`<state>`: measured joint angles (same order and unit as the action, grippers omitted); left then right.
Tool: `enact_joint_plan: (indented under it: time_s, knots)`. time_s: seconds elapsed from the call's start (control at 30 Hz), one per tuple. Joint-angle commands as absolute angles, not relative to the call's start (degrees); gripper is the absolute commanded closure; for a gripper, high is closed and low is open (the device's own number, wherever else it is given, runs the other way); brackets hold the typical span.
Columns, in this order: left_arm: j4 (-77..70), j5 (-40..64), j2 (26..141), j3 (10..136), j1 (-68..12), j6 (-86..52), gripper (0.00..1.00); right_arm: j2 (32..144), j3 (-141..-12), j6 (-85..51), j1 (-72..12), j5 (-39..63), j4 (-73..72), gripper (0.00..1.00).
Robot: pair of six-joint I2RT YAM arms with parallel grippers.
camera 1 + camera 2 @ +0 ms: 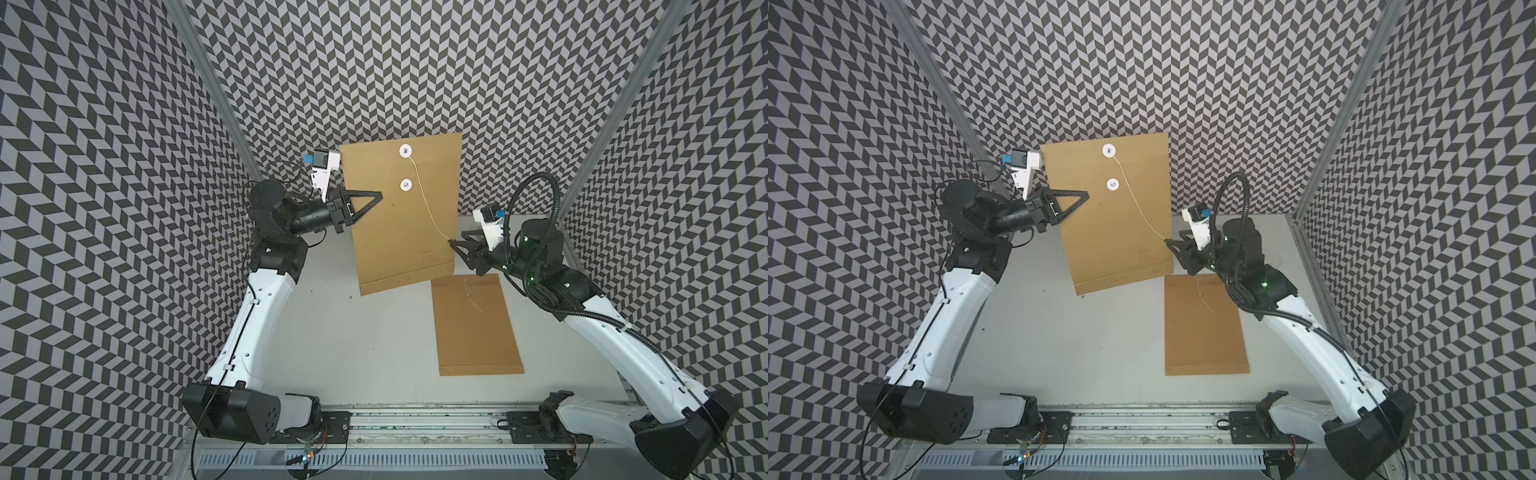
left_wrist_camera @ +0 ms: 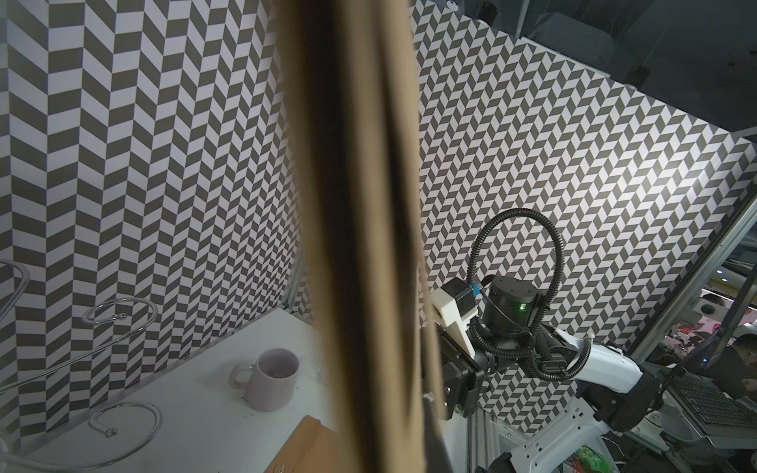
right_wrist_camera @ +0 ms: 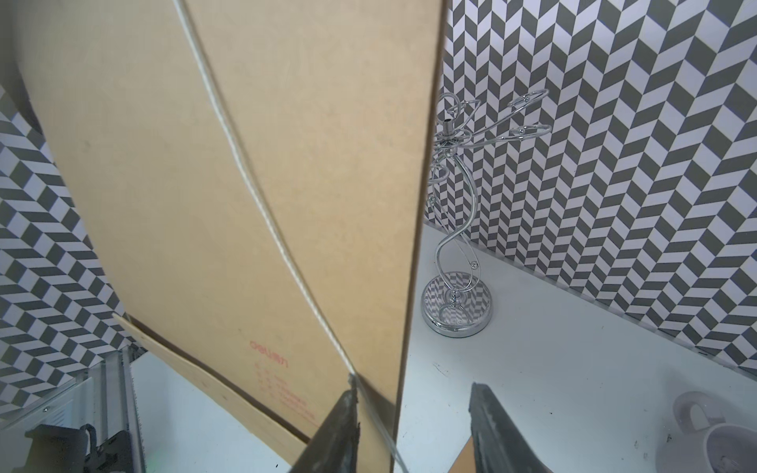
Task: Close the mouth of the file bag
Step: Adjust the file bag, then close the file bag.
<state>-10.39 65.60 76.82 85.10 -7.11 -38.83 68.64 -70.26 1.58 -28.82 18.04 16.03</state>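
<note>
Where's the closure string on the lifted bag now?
In both top views the string hangs from the upper disc of the held file bag, slanting down to its right edge, where it passes between the parted fingers of the right claw.

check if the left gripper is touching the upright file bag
Touching: in a top view the left gripper is clamped over the file bag at its side edge, holding it up.

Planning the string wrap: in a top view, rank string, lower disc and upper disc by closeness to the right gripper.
1. String, ending at the right gripper.
2. Lower disc, in the upper third of the held file bag.
3. Upper disc, near the bag's top edge.
</note>
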Motion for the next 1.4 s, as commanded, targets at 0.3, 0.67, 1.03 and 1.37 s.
enact_joint_plan:
  time_s: [0.3,0.67,1.03,1.37]
  knots:
    - [-10.03,65.29,76.47,87.50,-7.65,-37.75,1.00,71.98,-72.48,3.60,-29.63,19.07,17.19,0.66]
    - [-9.39,65.16,76.78,87.54,-7.67,-37.36,1.00,71.28,-72.81,3.25,-29.64,18.93,17.37,0.85]
    - [-4.13,60.72,76.96,89.11,-7.40,-33.28,1.00,70.71,-73.34,2.46,-29.70,18.28,18.63,0.98]
    - [-1.10,56.86,76.79,88.53,-7.05,-30.97,1.00,69.63,-74.10,-0.31,-32.96,19.03,19.25,1.00]
